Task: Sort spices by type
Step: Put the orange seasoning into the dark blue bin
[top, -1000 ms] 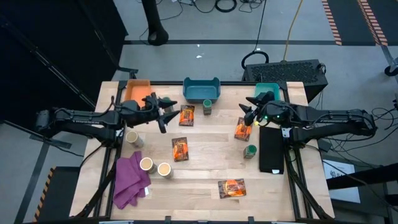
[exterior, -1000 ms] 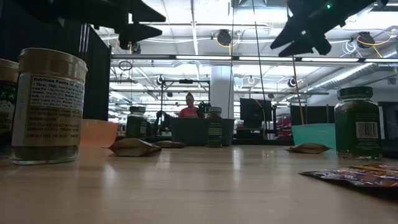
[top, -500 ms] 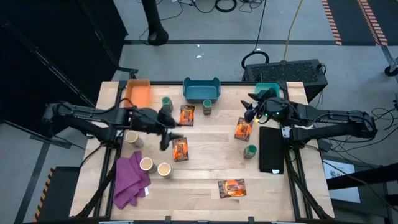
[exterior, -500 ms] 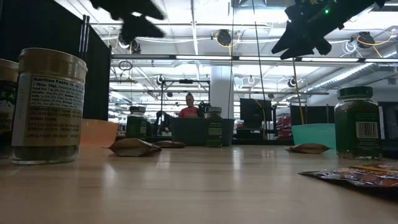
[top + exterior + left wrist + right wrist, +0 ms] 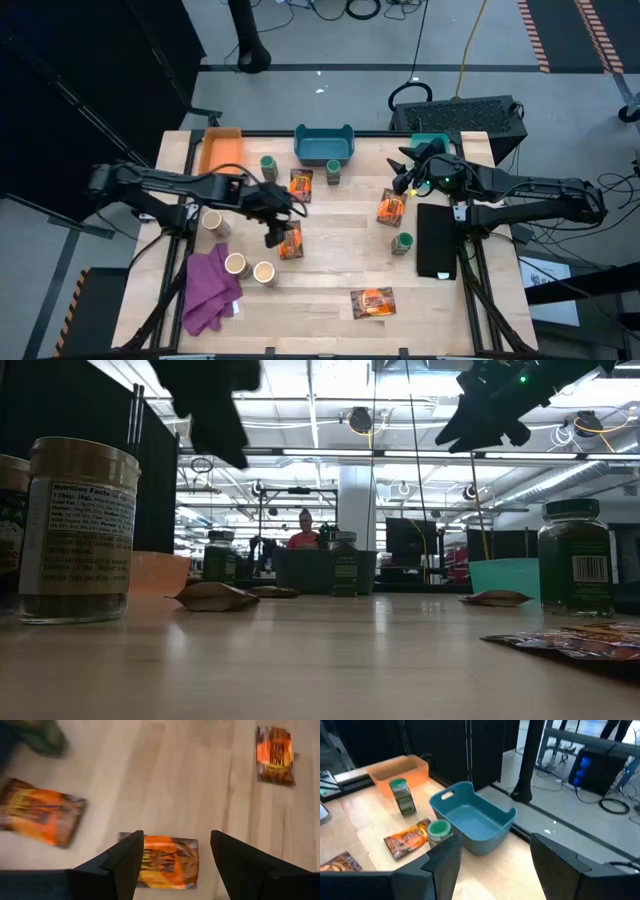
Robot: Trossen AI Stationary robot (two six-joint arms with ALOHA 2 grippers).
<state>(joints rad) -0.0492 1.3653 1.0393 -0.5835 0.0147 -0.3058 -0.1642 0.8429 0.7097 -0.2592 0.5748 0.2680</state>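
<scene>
High view puts my left gripper (image 5: 277, 228), fingers apart and empty, over the middle packet (image 5: 290, 240) on the bench (image 5: 330, 275), so I judge lowering comes next; the right gripper (image 5: 402, 172), also apart, waits by the teal bin (image 5: 432, 141).

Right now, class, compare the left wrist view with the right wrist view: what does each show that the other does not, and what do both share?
Left wrist only: a packet on bare wood between that arm's open jaws, and a far packet. Right wrist only: the blue bin, the orange bin, a green jar standing on the table, and the floor beyond. Both: the wooden table, orange packets, and a pair of dark fingers spread apart.
</scene>
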